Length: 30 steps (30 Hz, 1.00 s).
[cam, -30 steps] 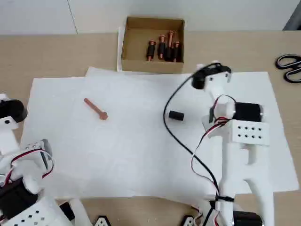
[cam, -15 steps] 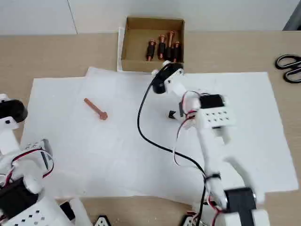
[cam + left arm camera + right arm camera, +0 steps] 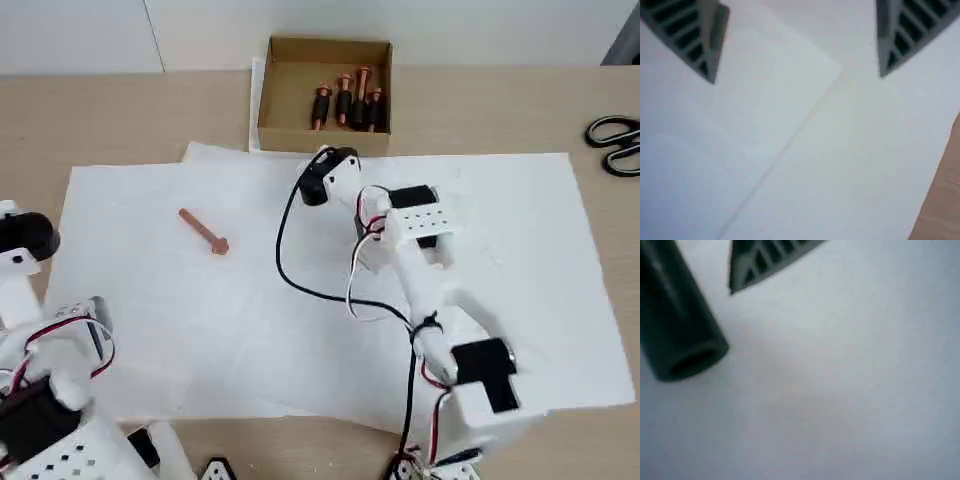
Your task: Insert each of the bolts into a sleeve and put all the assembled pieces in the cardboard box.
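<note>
The cardboard box (image 3: 262, 95) sits on the counter (image 3: 120, 110) at the far side, just past the edge of the white paper (image 3: 250, 330). Inside it lie 4 assembled pieces (image 3: 348, 100), side by side toward the box's right half, each a copper-coloured bolt in a dark sleeve.

1 loose bolt (image 3: 204, 231) lies flat on the paper, over on its left part and well apart from both arms, its head end pointing toward the near side.

The right arm stretches out over the middle of the paper, with the right tool (image 3: 364, 240) low under its wrist, well short of the box's front wall. The right wrist view shows a dark sleeve (image 3: 680, 335) lying on its side on the paper, open end visible, just beside part of that tool and not touching it. Whether the right tool is spread or pressed together cannot be told.

The left arm sits folded at the near left corner. The left tool (image 3: 796, 75) hangs spread wide over bare paper, pinching nothing.

Scissors (image 3: 615, 140) lie on the counter at the far right.
</note>
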{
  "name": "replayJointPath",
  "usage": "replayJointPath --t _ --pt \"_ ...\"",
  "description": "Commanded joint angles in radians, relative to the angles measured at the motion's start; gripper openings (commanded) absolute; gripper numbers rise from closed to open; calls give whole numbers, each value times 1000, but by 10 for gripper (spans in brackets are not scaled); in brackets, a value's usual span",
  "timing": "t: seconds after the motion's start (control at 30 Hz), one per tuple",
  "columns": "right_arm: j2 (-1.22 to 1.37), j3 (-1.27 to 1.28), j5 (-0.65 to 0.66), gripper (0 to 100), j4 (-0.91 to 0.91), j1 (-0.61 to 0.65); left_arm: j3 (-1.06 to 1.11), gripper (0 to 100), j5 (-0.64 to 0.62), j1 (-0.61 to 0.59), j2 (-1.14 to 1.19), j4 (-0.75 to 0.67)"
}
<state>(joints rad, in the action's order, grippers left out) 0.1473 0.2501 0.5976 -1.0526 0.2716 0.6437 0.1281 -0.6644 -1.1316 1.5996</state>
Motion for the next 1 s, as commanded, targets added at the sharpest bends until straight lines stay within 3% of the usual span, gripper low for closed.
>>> replayJointPath --t 0.0,0.63,0.8,0.97 --pt "50 -98 14 158 13 4 -4 199 2 -5 -9 -9" --pt "252 -256 12 152 -27 2 -4 199 2 -2 -9 -9" --pt "251 -258 9 0 -68 -2 -4 199 2 0 -9 -9" --pt "249 -318 3 2 -134 -44 -4 199 3 2 -8 -9"
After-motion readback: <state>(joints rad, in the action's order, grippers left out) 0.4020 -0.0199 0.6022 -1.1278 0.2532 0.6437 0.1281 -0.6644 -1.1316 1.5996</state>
